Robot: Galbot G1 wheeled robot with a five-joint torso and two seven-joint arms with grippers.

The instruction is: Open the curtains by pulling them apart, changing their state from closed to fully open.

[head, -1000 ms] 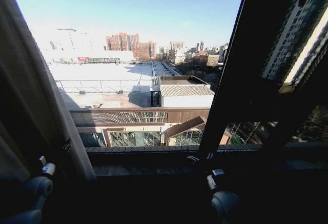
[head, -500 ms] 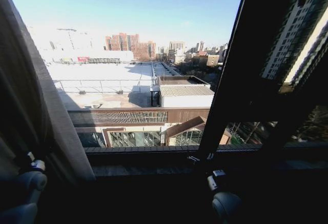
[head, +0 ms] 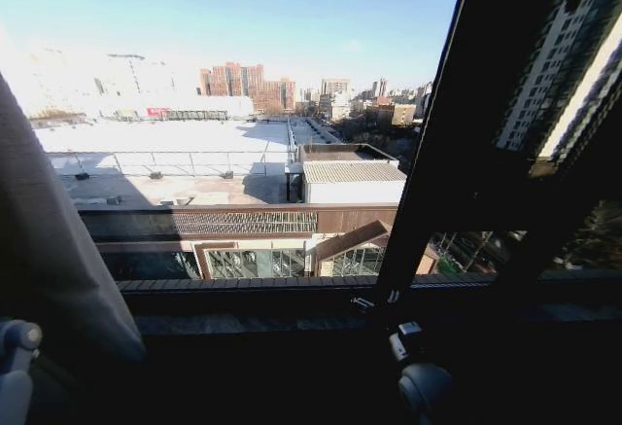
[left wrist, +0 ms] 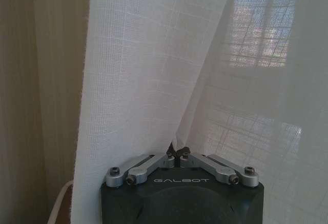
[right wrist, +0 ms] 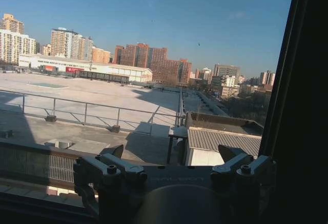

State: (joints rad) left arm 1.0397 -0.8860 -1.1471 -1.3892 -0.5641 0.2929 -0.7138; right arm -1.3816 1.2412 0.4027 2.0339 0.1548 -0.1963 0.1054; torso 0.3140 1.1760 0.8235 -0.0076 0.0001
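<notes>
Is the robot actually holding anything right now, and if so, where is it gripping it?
Yes. The left gripper is shut on a pinched fold of the sheer white curtain, low on the panel. The right gripper is open, holding nothing, facing the window.

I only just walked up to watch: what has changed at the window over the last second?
The left gripper, shut on the curtain, has dragged it further left, uncovering more rooftop. The right gripper stayed low by the dark window frame, open and empty.
</notes>
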